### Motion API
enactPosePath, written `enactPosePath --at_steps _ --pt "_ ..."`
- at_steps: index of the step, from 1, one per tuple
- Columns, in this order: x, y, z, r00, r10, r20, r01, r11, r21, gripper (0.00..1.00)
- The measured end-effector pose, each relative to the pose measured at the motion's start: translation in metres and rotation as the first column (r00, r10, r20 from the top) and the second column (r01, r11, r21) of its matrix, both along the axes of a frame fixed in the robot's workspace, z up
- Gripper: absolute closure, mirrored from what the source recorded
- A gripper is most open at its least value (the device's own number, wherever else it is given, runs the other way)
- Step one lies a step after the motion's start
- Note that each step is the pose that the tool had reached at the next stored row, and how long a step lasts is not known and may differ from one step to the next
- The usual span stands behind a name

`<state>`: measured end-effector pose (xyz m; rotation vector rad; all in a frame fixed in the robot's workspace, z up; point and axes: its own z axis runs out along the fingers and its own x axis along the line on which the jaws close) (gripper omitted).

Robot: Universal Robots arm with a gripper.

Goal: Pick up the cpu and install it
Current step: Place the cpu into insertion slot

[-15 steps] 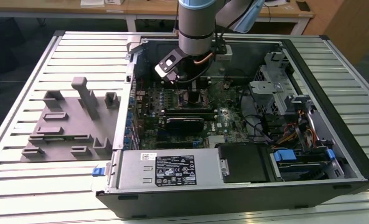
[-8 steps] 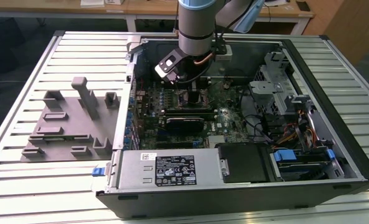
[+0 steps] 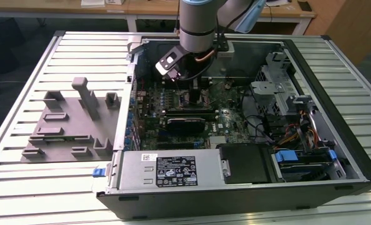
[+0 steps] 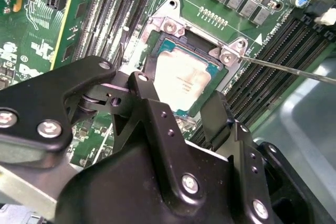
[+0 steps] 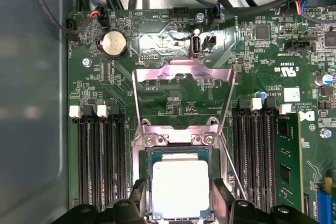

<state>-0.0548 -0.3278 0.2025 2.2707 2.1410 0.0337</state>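
Observation:
The cpu (image 5: 180,187) lies flat in the motherboard socket, its silvery top plate facing up; it is also seen in the second wrist view (image 4: 184,80). My gripper (image 5: 180,191) hovers right over it, with one black finger (image 5: 139,192) on each side of the chip and a narrow gap showing to its edges, so it stands open. In the second wrist view the gripper (image 4: 177,92) straddles the chip the same way. The socket's metal load plate (image 5: 184,72) is flipped up and its thin lever (image 4: 294,69) is released. In the exterior view the gripper (image 3: 194,86) reaches down into the open computer case.
Memory slots (image 5: 100,156) flank the socket on both sides. A power supply (image 3: 166,171) and drive bay (image 3: 248,161) sit at the case's near side, and cables (image 3: 285,131) crowd the exterior view's right. Grey plastic blocks (image 3: 72,122) stand on the slatted table at the exterior view's left.

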Motion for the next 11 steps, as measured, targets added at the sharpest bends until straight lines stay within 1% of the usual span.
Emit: enactPosePath --at_steps 2,10,11 --pt "0.0000 0.0000 0.0017 1.0000 0.000 -0.0001 0.000 1.0000 -0.0001 0.39" --pt "0.0000 0.0000 0.0020 1.0000 0.000 0.0000 0.000 1.0000 0.0000 0.40" --pt "0.0000 0.0000 0.0020 1.0000 0.000 0.0000 0.000 1.0000 0.0000 0.47"
